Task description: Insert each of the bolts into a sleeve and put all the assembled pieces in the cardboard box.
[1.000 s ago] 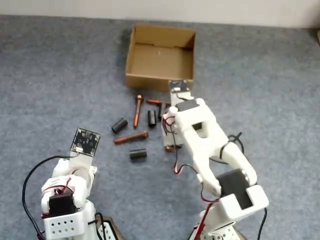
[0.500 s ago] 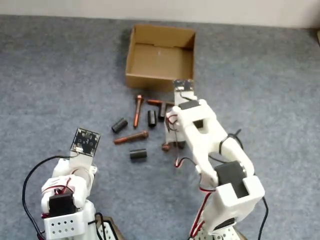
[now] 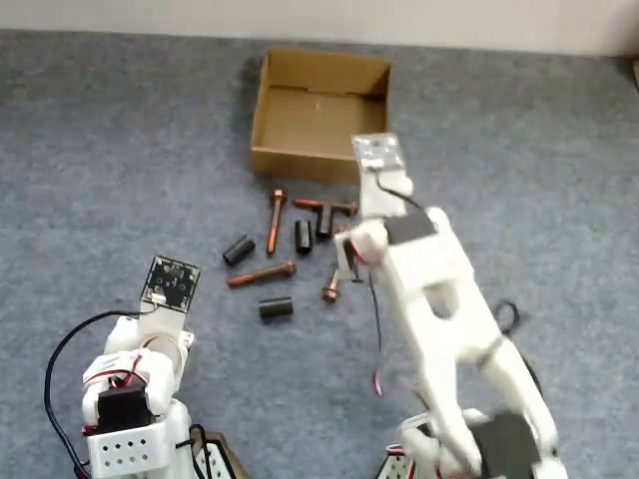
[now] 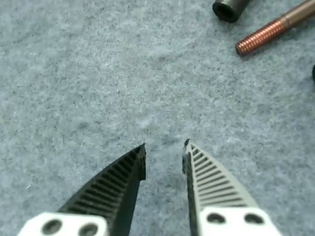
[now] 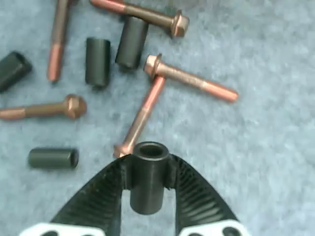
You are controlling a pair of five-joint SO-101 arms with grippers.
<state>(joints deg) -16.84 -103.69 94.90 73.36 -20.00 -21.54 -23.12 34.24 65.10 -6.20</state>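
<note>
A black sleeve (image 5: 146,179) is clamped upright by the right gripper (image 5: 147,163). The left gripper (image 4: 164,150) is held slightly parted (nothing between its fingers) over the carpet (image 4: 74,73). In the high view, loose bolts (image 3: 262,273) and sleeves (image 3: 277,308) are scattered at six o'clock of the cardboard box (image 3: 300,163).

Grey carpet-like tabletop (image 3: 120,130), and the cardboard box (image 3: 300,160) sits open at the far side. Just in front of it the parts lie scattered on the grey. The far bolt (image 3: 312,204) runs along the box front. The lengthwise bolt (image 3: 275,222) has its head toward the box. The near bolt (image 3: 262,273) lies slantwise. Two black sleeves lie side by side, the middle sleeve (image 3: 303,236) and the right sleeve (image 3: 324,222). The left sleeve (image 3: 238,249) is apart, and the nearest sleeve (image 3: 277,308) lies alone. The diagonal bolt (image 5: 140,115) touches the crossing bolt (image 5: 192,78) near its head.
</note>
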